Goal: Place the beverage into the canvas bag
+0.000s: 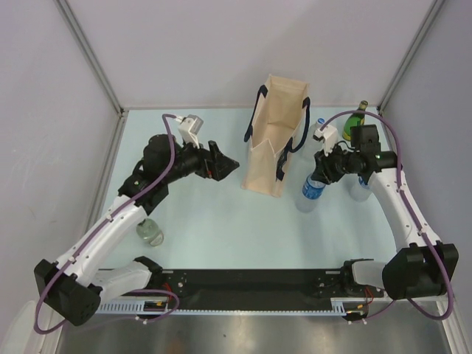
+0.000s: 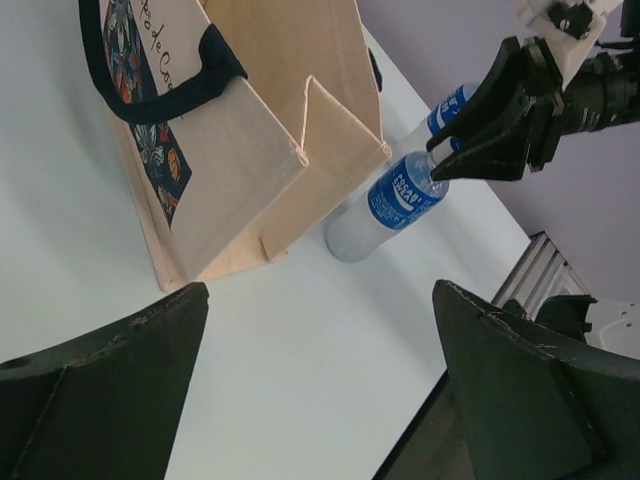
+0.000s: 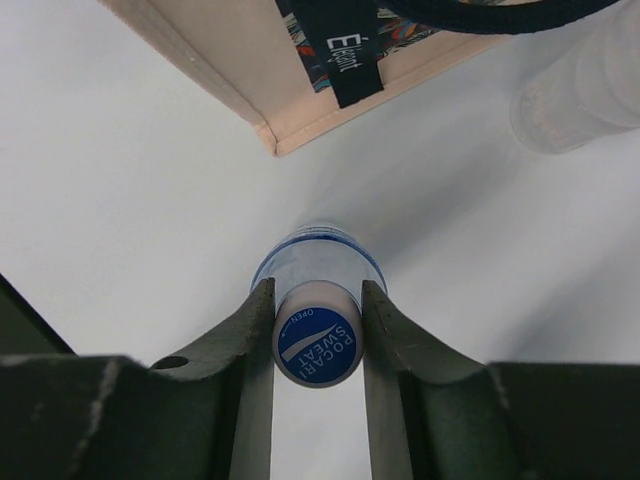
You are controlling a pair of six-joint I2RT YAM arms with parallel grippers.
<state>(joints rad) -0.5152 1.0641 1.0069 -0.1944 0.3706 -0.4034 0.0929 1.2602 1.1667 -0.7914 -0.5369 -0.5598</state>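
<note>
The left arm [image 1: 125, 214] stretches from the near left toward the middle, and the left gripper [image 1: 226, 165] points right with its jaws spread wide. The right arm [image 1: 402, 206] arches far, then bends left. The right gripper [image 3: 318, 300] presses both fingers [image 3: 250, 380] against the bottle [image 3: 318, 345] cap.

Above the black base rail [image 1: 251, 284]: white-shelled left arm [image 1: 110, 225] and right arm [image 1: 394, 203], black joints, purple cables [image 1: 172, 144], matte-black left gripper [image 1: 230, 165] and right gripper [image 3: 317, 320].

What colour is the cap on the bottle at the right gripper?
The cap is blue with white lettering; right wrist view.
</note>
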